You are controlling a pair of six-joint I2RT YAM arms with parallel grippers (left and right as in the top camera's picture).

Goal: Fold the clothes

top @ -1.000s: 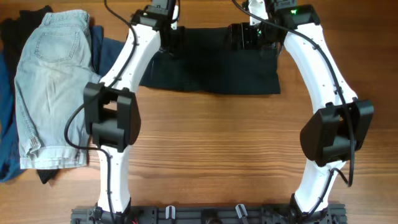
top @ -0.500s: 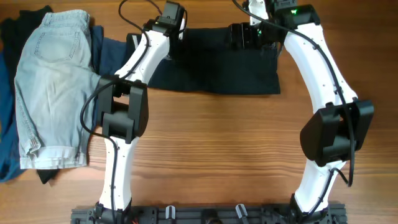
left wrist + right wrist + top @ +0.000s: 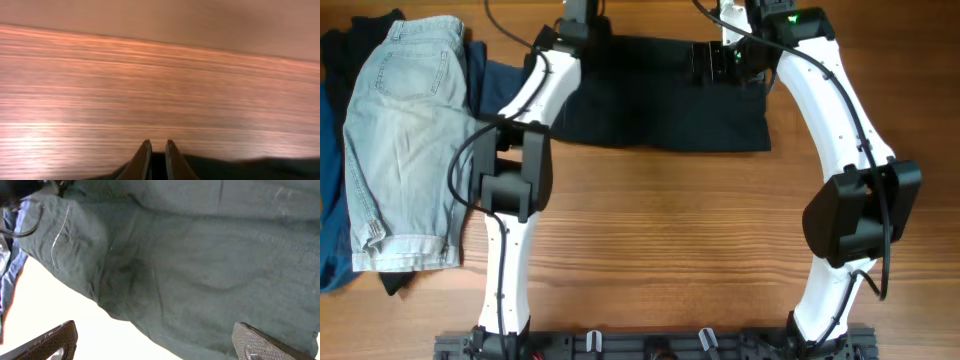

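Dark garment (image 3: 660, 105): flat, far edge of bench (image 3: 670, 230). Left claw (image 3: 156, 147): clenched at its far-left corner, hold on cloth uncertain. Right claw (image 3: 154, 332): released, above the garment.

The overhead camera looks straight down on the whole counter (image 3: 650, 230), arm bases (image 3: 660, 345) at its lower edge. The left wrist view skims low across the wood past the left pincer (image 3: 158, 144); the right wrist view, past the right pincer (image 3: 154, 326), sits close over the dark garment (image 3: 200, 255), which all three views share.
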